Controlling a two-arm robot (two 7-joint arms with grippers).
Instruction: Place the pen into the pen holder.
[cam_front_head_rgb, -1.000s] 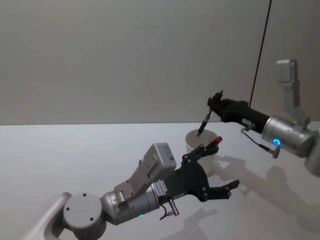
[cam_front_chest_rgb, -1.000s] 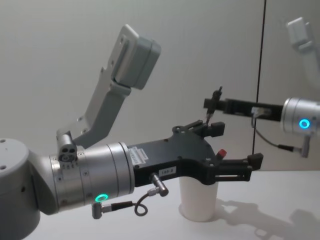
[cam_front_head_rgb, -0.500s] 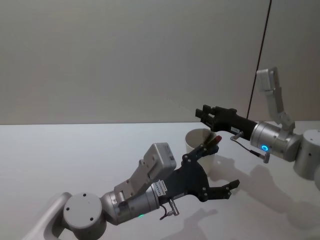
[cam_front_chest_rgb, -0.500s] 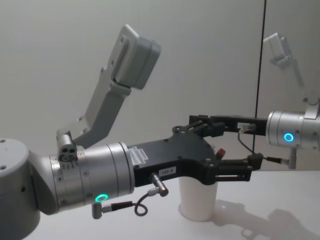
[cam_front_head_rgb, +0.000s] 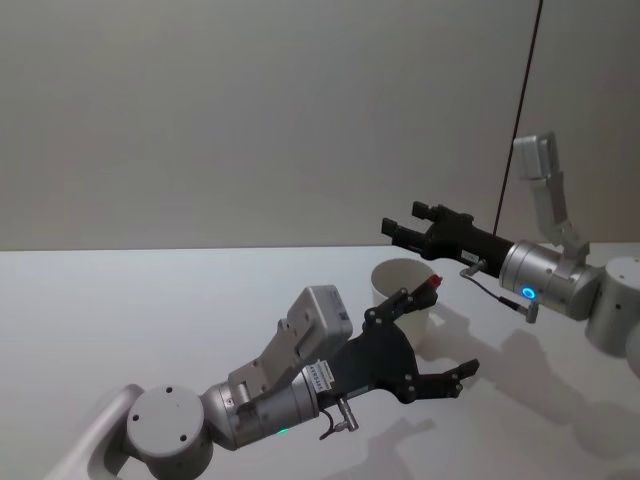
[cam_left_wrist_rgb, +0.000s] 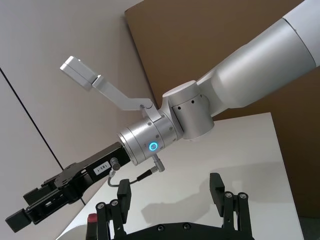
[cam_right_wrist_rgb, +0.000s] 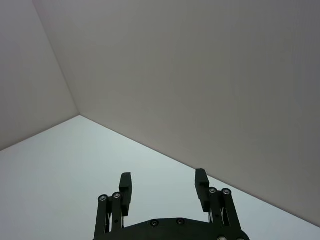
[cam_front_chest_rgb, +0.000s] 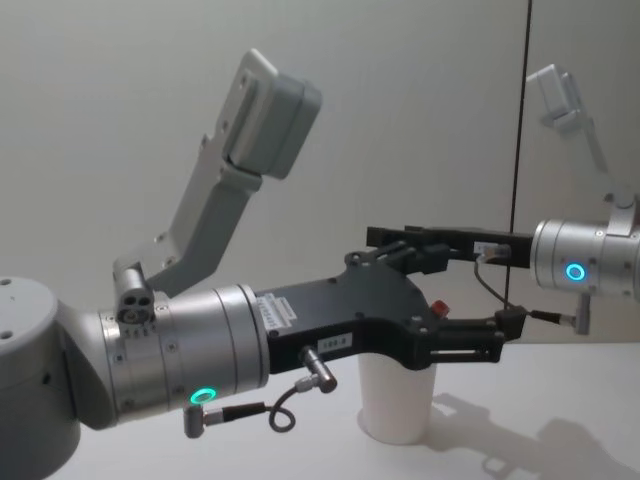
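Note:
The pen holder (cam_front_head_rgb: 394, 284) is a white paper cup standing upright on the table; in the chest view the pen holder (cam_front_chest_rgb: 397, 406) sits behind my left hand. The pen is hidden. A small red tip (cam_front_head_rgb: 432, 285) shows at the cup's rim; I cannot tell what it belongs to. My right gripper (cam_front_head_rgb: 400, 222) hovers level just above the cup, open, with nothing between its fingers (cam_right_wrist_rgb: 125, 186). My left gripper (cam_front_head_rgb: 437, 335) is open beside the cup on the near side, with nothing in it, and its fingers (cam_left_wrist_rgb: 216, 182) are spread wide.
The white table (cam_front_head_rgb: 150, 300) stretches out to the left of the cup. A grey wall stands behind it, and a thin dark vertical line (cam_front_head_rgb: 520, 100) runs down the wall behind the right arm. A brown panel (cam_left_wrist_rgb: 225, 45) shows in the left wrist view.
A second ago my right gripper held the pen tip-down over the cup. The pen has left the gripper, which is now open and level. The left arm has not moved.

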